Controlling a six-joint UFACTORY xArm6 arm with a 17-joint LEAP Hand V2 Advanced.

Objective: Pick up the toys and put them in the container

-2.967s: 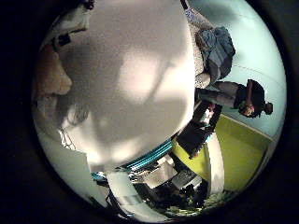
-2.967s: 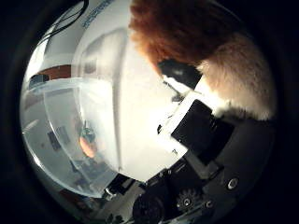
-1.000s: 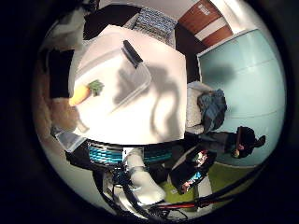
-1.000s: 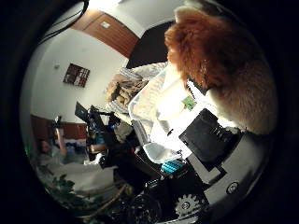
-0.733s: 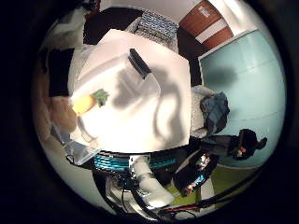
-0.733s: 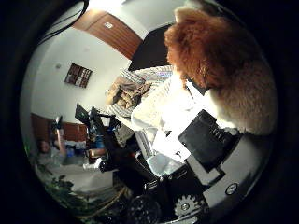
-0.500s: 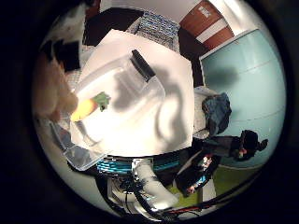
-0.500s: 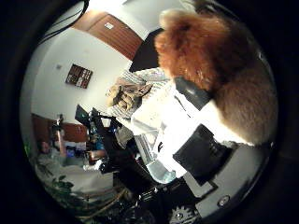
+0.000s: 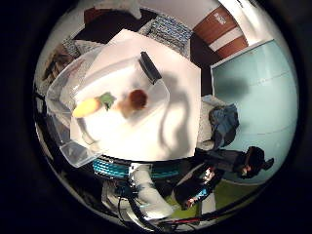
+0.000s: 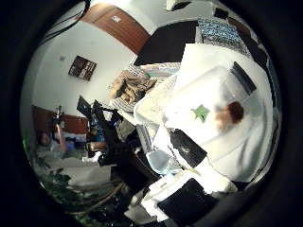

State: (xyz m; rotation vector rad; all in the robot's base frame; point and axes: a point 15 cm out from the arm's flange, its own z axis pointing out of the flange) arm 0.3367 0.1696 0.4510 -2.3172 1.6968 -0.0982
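Observation:
A clear plastic container (image 9: 66, 148) stands on a white table (image 9: 183, 92), far below my palm. Inside it lie an orange carrot toy (image 9: 87, 107) with a green top and a brown and tan plush toy (image 9: 132, 101), blurred, beside the carrot. The plush toy (image 10: 231, 113) also shows in the thumb side view, apart from my hand. White and black parts of my hand (image 10: 187, 189) show at that view's edge, with the fingers relaxed and nothing between them.
A black bar (image 9: 150, 67) sits on the container's far rim. A teal stack (image 9: 117, 168) lies at the table's near edge, above the white arm (image 9: 144, 187). A chair with blue cloth (image 9: 223, 122) stands beside the table. Cluttered furniture surrounds it.
The plush toy that filled the thumb side view has left my hand and now lies in the container beside the carrot. The hand's fingers have opened.

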